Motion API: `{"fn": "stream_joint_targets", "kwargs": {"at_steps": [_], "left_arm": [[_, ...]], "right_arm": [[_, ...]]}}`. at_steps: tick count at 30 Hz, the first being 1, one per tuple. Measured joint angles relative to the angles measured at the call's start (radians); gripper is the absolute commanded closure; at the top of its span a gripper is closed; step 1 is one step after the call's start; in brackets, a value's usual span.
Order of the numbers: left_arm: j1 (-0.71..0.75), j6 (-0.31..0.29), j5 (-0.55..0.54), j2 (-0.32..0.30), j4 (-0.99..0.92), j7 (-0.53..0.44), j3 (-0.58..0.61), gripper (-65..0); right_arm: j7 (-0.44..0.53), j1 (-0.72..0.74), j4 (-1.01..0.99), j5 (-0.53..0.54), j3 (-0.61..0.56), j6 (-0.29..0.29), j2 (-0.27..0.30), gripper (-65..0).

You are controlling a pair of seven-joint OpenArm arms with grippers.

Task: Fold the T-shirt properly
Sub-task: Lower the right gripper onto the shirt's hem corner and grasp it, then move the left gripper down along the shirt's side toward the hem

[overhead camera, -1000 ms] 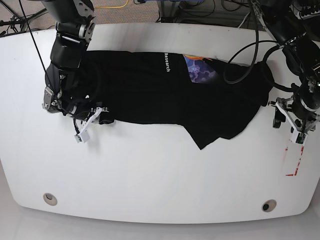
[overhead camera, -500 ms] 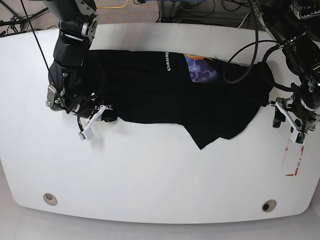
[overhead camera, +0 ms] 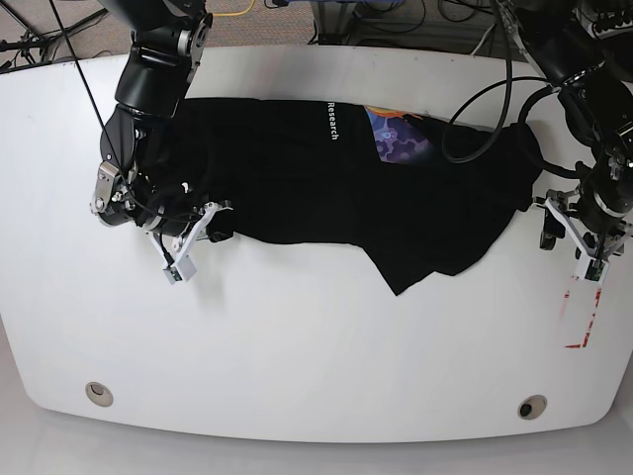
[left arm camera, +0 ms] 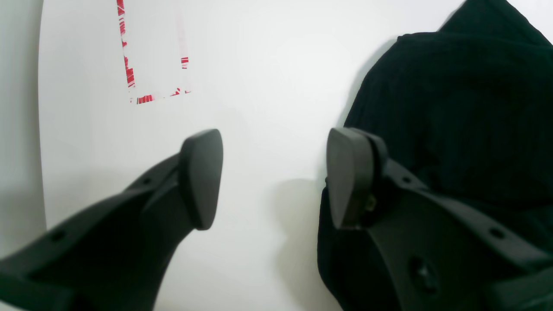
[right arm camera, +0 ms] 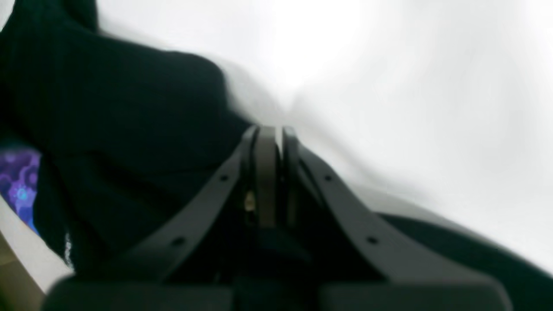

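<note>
Left wrist view: the left gripper [left arm camera: 272, 177] fills the lower half of the frame with its jaws well apart and nothing between them. Bare white table [left arm camera: 268, 65] shows through the gap. The T-shirt [left arm camera: 453, 112] lies as a black mass along the right side of the frame, its edge just beside the right-hand finger; whether that finger touches the cloth cannot be told. A patch outlined in red marks [left arm camera: 151, 56] sits on the table at upper left.

Right wrist view: the picture is blurred. The right gripper [right arm camera: 272, 172] stands at centre with its jaws pressed together. Black cloth of the T-shirt [right arm camera: 116, 112] bulges to the left and runs under the fingers, and a bit of purple print shows at the far left edge. Whether cloth is pinched between the jaws cannot be told from here.

Base view: the T-shirt [overhead camera: 336, 188] lies stretched across the upper middle of the table [overhead camera: 316, 346], with white lettering and a coloured print near its top centre and a pointed flap hanging toward lower centre. The right gripper [overhead camera: 188, 252] is at the shirt's left end, the left gripper [overhead camera: 579, 233] just off its right end.

The shirt looks partly gathered lengthwise but untidy; in my judgement the fold is at an early or middle stage, with the flap and both ends left to square up.
</note>
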Motion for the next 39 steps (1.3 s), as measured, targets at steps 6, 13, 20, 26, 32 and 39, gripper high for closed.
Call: {"fn": "stream_joint_targets", "kwargs": {"at_steps": [6,13,20,26,32,39], "left_arm": [[-0.01,0.0,0.003,0.0,-0.007,-0.007,0.0,-35.5],[-0.045,0.0,0.018,-0.001,-0.052,-0.009,0.0,-35.9],[-0.052,0.0,0.016,-0.002,-0.071,-0.011,-0.002,-35.8],[-0.047,0.0,0.017,-0.001,-0.072,-0.01,-0.004,-35.8],[-0.048,0.0,0.014,0.0,-0.073,-0.011,-0.001,-35.9],[-0.061,0.0,0.016,0.005,-0.106,-0.012,0.003,-35.8]], "right_arm": [[-0.021,-0.005,0.119,0.022,0.0,0.0,-0.007,-0.9],[-0.043,-0.082,0.227,0.034,0.001,0.0,-0.01,-1.0],[-0.062,-0.132,0.345,0.035,-0.003,0.0,-0.018,-1.0],[-0.061,-0.169,0.396,0.057,-0.016,0.001,-0.028,-0.7],[-0.056,-0.196,0.392,0.049,-0.035,0.001,-0.024,-0.4],[-0.04,-0.203,0.383,0.05,-0.042,0.0,-0.028,-0.3]]}}
